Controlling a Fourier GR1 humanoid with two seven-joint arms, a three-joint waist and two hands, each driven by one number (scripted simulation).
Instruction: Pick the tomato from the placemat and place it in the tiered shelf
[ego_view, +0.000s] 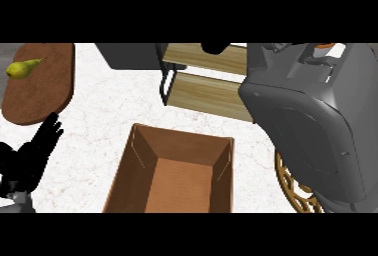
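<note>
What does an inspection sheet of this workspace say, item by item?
Surface: white marbled counter.
Job's things: tiered shelf, top centre; gold openwork placemat, partly under the right forearm; tomato not seen.
Clutter: yellow-green fruit on the brown cutting board, top left; open brown box.
Hands: left hand open, resting lower left; right hand at the shelf, mostly hidden.
Cables: nothing seen.
Surroundings: dark grey block beside the shelf.

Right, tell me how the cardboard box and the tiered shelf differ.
The cardboard box is reddish brown with tall sloping walls around one open well; the tiered shelf has pale wooden boards stepped on a dark frame. The box lies mid-counter nearer the robot; the shelf stands farther back, its right side hidden by the right forearm. Neither visibly holds anything.
</note>
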